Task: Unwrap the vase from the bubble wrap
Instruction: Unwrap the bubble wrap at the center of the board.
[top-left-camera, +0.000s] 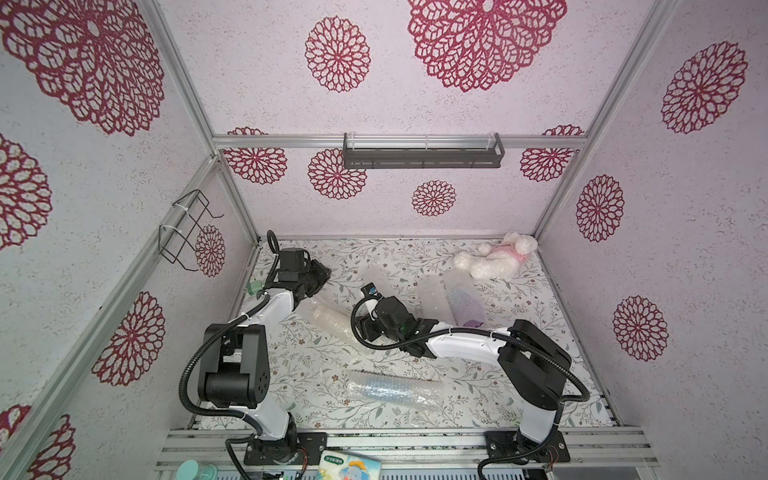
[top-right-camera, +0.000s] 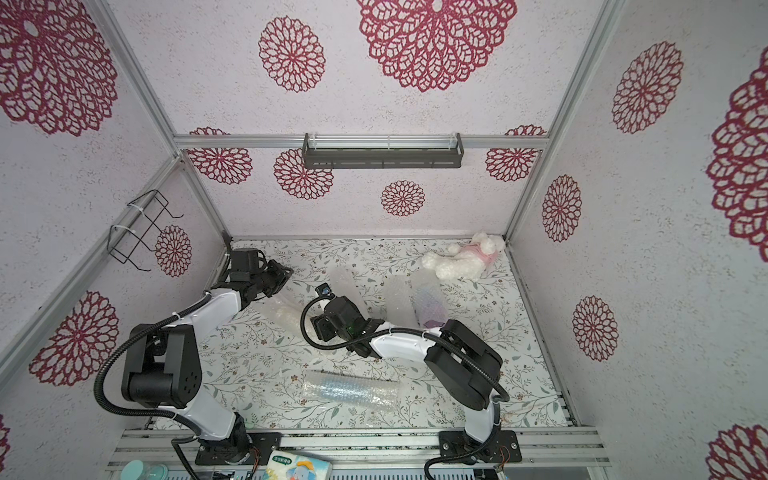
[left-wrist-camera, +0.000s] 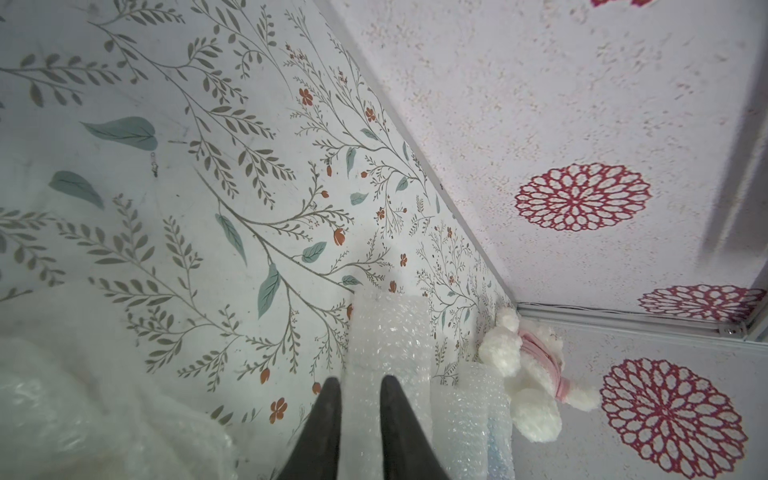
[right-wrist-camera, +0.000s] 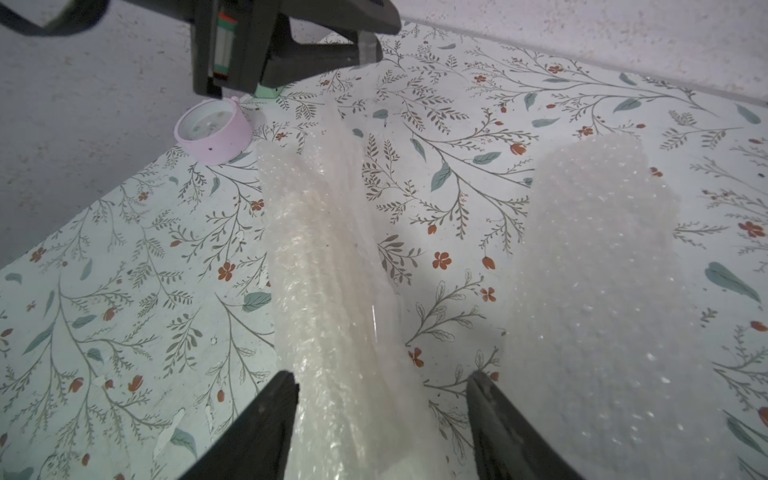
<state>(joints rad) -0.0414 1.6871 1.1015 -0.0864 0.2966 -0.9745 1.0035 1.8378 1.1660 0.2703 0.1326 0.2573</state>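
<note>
A long roll of bubble wrap (top-left-camera: 332, 320) (right-wrist-camera: 328, 266) lies on the floral table left of centre. A faint beige tint inside it is all that shows of the vase. My right gripper (right-wrist-camera: 384, 380) (top-left-camera: 365, 332) is open, its jaws standing wide on either side of the roll's near end. The roll sits closer to one finger (right-wrist-camera: 274, 411). My left gripper (left-wrist-camera: 360, 384) (top-left-camera: 322, 276) hovers near the back left corner with a narrow gap between its jaws. Nothing is held in it; a loose flat piece of bubble wrap (left-wrist-camera: 388, 332) (top-left-camera: 376, 276) lies beyond it.
A wrapped roll with a blue tint (top-left-camera: 395, 388) lies near the front. Two more wrapped rolls (top-left-camera: 432, 297) (top-left-camera: 463, 303) lie right of centre. A white plush toy (top-left-camera: 496, 259) sits in the back right corner. A pink round container (right-wrist-camera: 212, 131) stands by the left wall.
</note>
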